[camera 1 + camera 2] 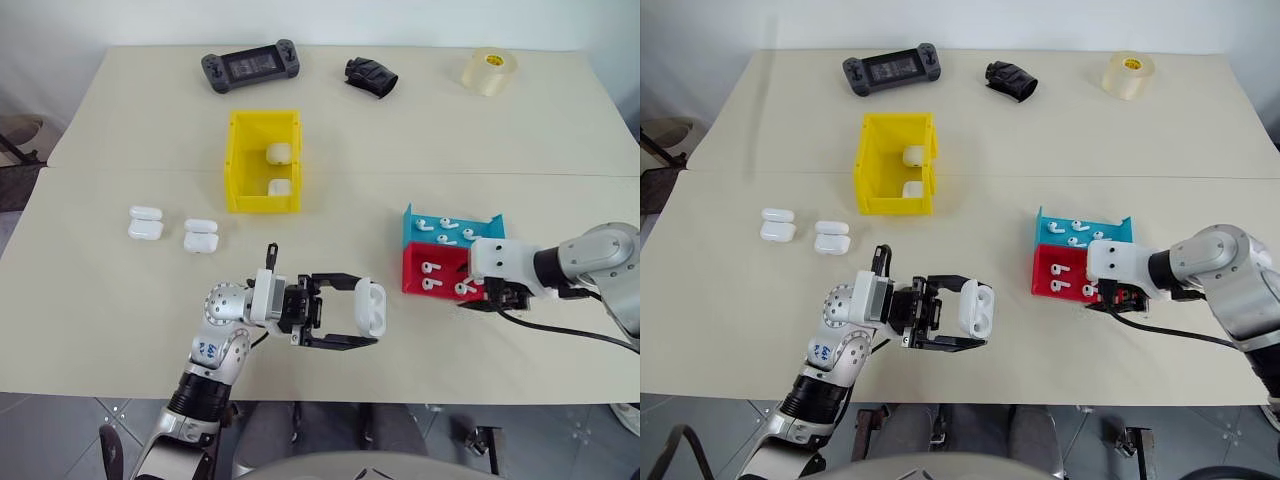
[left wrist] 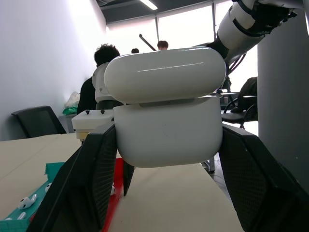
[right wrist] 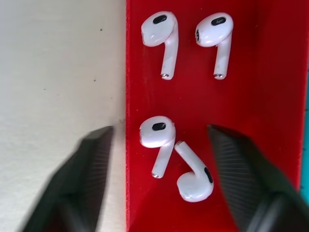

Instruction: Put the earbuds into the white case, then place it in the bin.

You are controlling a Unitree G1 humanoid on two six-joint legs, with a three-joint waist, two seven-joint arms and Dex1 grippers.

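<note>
In the head views I am holding the white case (image 1: 369,306) in my left pincer (image 1: 350,311), clamped by its body, lid ajar, above the counter (image 1: 120,300) near the front edge; the yellow bin (image 1: 263,160) is sitting toward eleven o'clock of it with two cases already inside. My right pincer (image 1: 1118,297) is hanging over the red tray (image 1: 417,282), at three o'clock from the case. In the left wrist view the case is sitting squarely between my fingers (image 2: 91,179), so I judge I should be keeping it level and steady. In the right wrist view my pincer is standing part open, straddling two of the earbuds (image 3: 159,137) lying close together, with two more at twelve o'clock. I judge I should be centring on one bud alone before closing, so the neighbour is not being nudged.
</note>
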